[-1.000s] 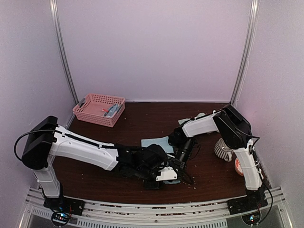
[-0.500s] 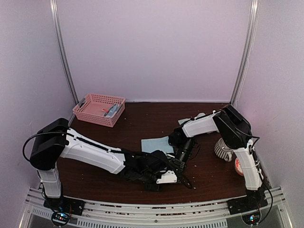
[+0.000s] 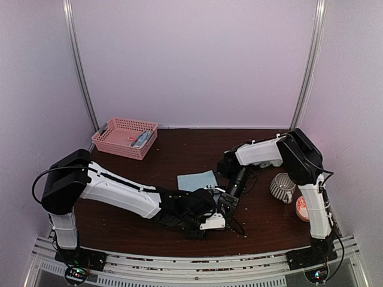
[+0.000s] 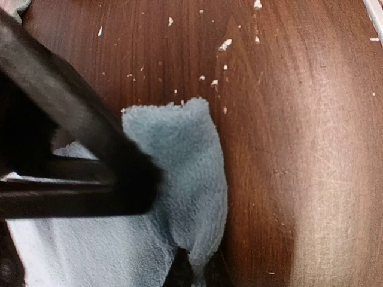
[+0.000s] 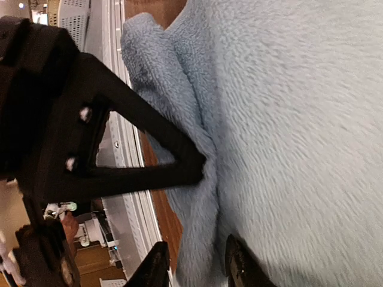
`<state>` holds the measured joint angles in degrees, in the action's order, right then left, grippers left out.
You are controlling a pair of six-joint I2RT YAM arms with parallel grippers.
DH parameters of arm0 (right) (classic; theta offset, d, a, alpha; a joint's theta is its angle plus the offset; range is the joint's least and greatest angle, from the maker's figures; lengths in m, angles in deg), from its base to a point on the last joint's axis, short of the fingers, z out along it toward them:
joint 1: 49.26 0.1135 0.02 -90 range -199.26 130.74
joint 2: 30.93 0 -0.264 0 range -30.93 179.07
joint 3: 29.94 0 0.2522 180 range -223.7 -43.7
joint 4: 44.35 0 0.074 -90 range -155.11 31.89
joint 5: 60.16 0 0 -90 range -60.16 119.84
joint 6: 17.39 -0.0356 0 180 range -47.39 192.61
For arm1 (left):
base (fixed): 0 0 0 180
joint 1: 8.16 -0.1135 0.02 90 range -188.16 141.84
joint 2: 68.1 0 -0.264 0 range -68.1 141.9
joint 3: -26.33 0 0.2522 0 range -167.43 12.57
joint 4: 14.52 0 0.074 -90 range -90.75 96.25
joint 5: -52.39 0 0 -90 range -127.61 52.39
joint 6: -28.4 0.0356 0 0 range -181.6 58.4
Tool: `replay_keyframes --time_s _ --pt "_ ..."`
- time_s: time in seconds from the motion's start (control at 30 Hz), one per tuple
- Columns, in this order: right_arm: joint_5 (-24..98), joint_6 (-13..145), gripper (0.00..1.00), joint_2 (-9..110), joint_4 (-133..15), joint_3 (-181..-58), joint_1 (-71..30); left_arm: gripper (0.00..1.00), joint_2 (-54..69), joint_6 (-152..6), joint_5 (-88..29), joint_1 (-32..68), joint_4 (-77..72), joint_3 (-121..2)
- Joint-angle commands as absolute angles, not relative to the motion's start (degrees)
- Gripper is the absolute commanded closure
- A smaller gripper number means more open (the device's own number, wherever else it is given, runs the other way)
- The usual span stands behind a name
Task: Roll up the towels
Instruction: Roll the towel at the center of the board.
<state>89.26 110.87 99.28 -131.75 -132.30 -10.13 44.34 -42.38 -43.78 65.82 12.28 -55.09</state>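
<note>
Top: blue towel (image 3: 197,179) mid-counter (image 3: 179,149). Left gripper (image 3: 224,224) and right gripper (image 3: 229,202) crowd its near edge. Pink basket (image 3: 124,137) back left, mug (image 3: 281,187) right.
Left wrist: towel end rolled, crumbs (image 4: 226,45) beyond, bare counter right. The left gripper is closed on the towel.
Right wrist: right gripper open at the towel fold, rail (image 5: 128,215) close.

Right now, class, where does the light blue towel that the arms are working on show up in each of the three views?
Top external: the light blue towel lies at the table's middle.
Left wrist: the towel fills the lower left, with its folded edge on the right.
Right wrist: the towel covers the right side.
Shared landmark: the dark wooden table, bare beside the towel.
</note>
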Motion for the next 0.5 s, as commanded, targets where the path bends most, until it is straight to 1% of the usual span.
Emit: replay_keyframes --time_s 0.0,0.1,0.17,0.3,0.47 --pt "82.56 112.22 0.66 89.95 -132.62 -135.33 -16.0 1.0 46.07 -45.35 -34.37 64.57 18.38 -54.41" --pt "82.46 111.04 0.66 83.62 -131.07 -136.76 -20.66 1.0 45.2 -47.36 -26.07 61.94 19.34 -56.02" --pt "82.07 108.0 0.67 77.82 -125.3 -134.4 -23.65 1.0 45.82 -48.42 -20.28 59.57 21.1 -57.74" --pt "83.1 100.84 0.68 63.38 -109.45 -123.27 -28.46 1.0 50.03 -51.54 -6.19 52.78 25.46 -62.39" --pt "75.66 100.28 0.69 49.28 -99.69 -110.11 -28.89 1.0 56.64 -56.91 7.8 48.32 27.52 -66.87"
